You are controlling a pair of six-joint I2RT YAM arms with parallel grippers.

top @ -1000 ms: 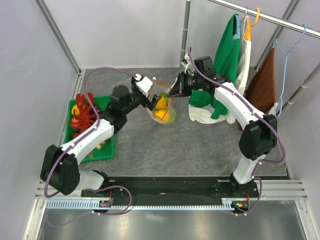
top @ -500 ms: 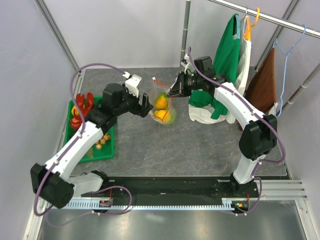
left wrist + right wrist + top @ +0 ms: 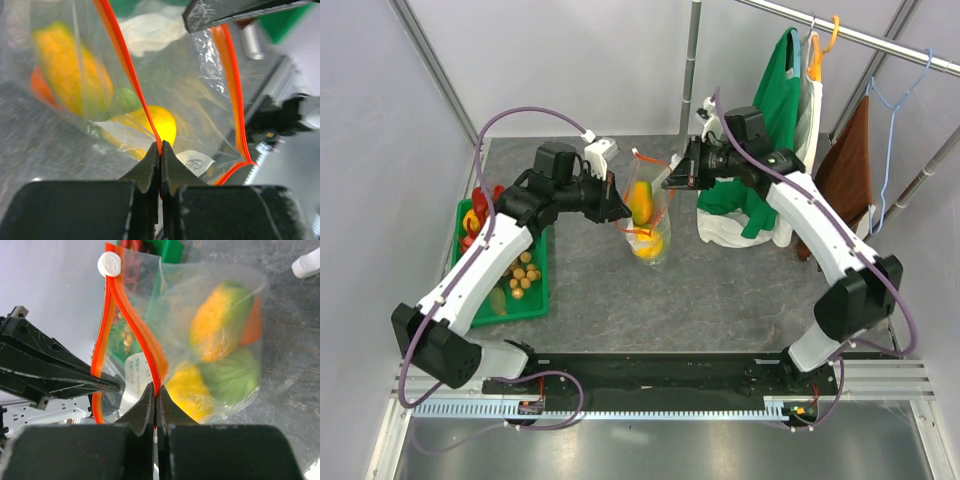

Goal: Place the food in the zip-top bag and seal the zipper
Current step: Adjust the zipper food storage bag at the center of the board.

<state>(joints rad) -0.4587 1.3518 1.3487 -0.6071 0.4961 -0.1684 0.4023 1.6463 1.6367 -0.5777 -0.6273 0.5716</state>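
Note:
The clear zip-top bag [image 3: 651, 222] hangs above the table between my two grippers, mouth open. My left gripper [image 3: 620, 207] [image 3: 160, 148] is shut on one side of the red-orange zipper [image 3: 122, 59]. My right gripper [image 3: 671, 180] [image 3: 156, 390] is shut on the opposite zipper [image 3: 150, 347] side. Inside the bag lie a yellow-orange mango-like fruit [image 3: 223, 320], a pale green cabbage [image 3: 235, 374] and another yellow piece [image 3: 161, 125]. A white slider [image 3: 109, 264] sits at the zipper's end. The red lobster [image 3: 479, 214] and tan balls [image 3: 523, 276] lie in the tray.
The flat green tray [image 3: 536, 296] sits at the table's left edge. A white cloth [image 3: 730, 230] and green garment [image 3: 775, 108] lie and hang behind the right arm, with a brown cloth [image 3: 846, 165] on hangers. A metal pole [image 3: 693, 60] stands at the back.
My left gripper went from open to shut on the left side of the zipper. The bag has risen off the table and its mouth now stretches between both grippers.

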